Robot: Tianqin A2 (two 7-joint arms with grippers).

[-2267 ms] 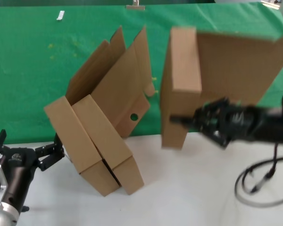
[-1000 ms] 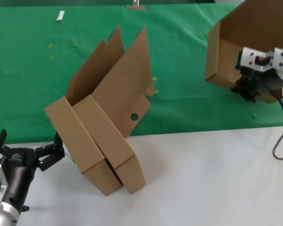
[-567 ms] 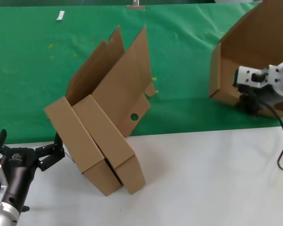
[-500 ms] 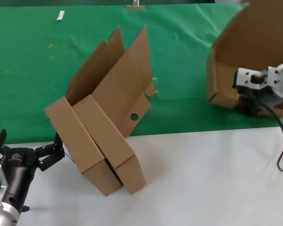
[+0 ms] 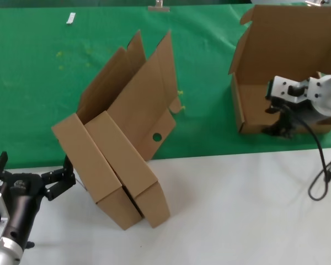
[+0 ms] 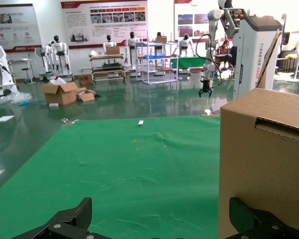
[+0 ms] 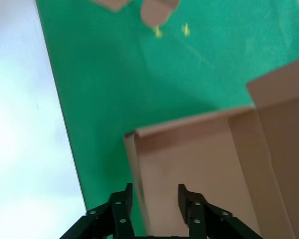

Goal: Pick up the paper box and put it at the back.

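Note:
The paper box (image 5: 289,44) sits on the green cloth (image 5: 44,88) at the back right, base down and hinged lid standing open. My right gripper (image 5: 277,128) is at its near wall. In the right wrist view the box (image 7: 199,159) fills the lower right, and the right gripper (image 7: 153,196) straddles its thin wall with its fingers apart, open. My left gripper (image 5: 36,168) is open and empty at the near left, beside the two other boxes. It also shows open in the left wrist view (image 6: 159,219).
Two other brown boxes (image 5: 107,165) lean together at centre left, lids up, straddling the cloth's edge and the white tabletop (image 5: 237,210). One (image 6: 264,164) stands close by the left gripper's finger. A black cable (image 5: 320,176) hangs from the right arm.
My right gripper carried the paper box right and back, then lowered it onto the green cloth. The box turned base down with its lid up. The left arm has not moved.

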